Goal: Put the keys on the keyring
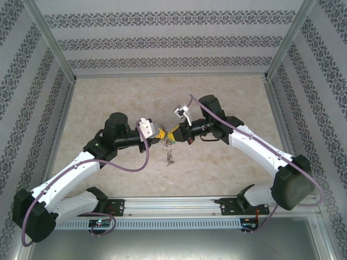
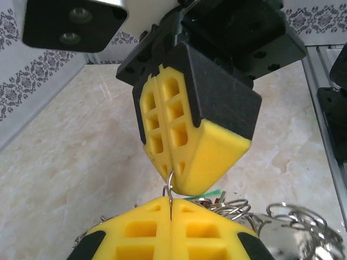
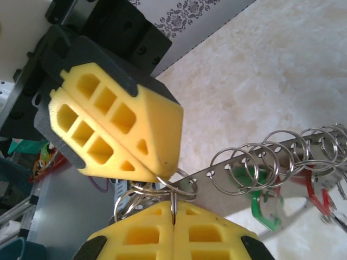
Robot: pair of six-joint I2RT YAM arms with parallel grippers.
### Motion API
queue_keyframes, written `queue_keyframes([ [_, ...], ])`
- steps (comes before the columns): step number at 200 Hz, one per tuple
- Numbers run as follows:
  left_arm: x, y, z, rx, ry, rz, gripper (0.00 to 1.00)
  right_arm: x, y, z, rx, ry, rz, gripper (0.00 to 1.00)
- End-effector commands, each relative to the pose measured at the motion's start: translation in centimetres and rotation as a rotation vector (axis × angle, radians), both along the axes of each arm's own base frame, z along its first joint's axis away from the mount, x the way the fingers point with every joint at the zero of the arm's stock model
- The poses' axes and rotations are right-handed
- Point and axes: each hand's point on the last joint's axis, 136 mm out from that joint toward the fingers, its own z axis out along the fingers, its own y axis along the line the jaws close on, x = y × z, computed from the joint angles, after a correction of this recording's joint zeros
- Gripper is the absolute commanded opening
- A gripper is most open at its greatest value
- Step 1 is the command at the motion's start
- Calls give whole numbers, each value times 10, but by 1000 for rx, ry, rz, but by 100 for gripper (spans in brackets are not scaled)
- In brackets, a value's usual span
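Observation:
My two grippers meet tip to tip above the middle of the table. The left gripper (image 1: 163,136) (image 2: 171,210) is shut on a thin silvery ring (image 2: 170,190). The right gripper (image 1: 175,134) (image 3: 173,210) is shut on a linked small ring (image 3: 174,199), seen edge-on. These rings belong to the keyring (image 3: 227,181), a grey metal band with holes that carries several small rings. It hangs below the tips (image 1: 169,156). Of the keys, a green head (image 3: 264,210) and a red head (image 3: 319,196) dangle from it.
The beige marbled tabletop (image 1: 217,97) is walled by patterned panels on three sides. An aluminium rail (image 1: 173,208) with the arm bases runs along the near edge.

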Motion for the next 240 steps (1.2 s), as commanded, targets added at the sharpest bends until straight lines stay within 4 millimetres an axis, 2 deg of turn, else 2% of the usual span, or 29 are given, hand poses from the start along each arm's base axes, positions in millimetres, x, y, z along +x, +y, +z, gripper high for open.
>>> queue_keyframes([
  [1,-11,-9,39,-93,-95,-69,0,4,0,7,35,28,14,0],
  [73,-9,-12,49,-129,-109,-75,0,9,-2,0,56,163,35,0],
  [122,-10,-11,59,-161,-123,-66,0,4,-4,10,93,160,68,0],
  [137,-10,-11,61,-174,-123,-63,0,4,-5,12,94,142,61,8],
  [176,-11,-10,66,-191,-127,-58,0,6,-13,21,101,83,28,17],
  [201,-12,-9,69,-201,-129,-56,0,6,-19,27,105,35,11,30],
  [240,-12,-10,71,-212,-129,-58,0,-1,-31,39,91,-141,-9,33],
])
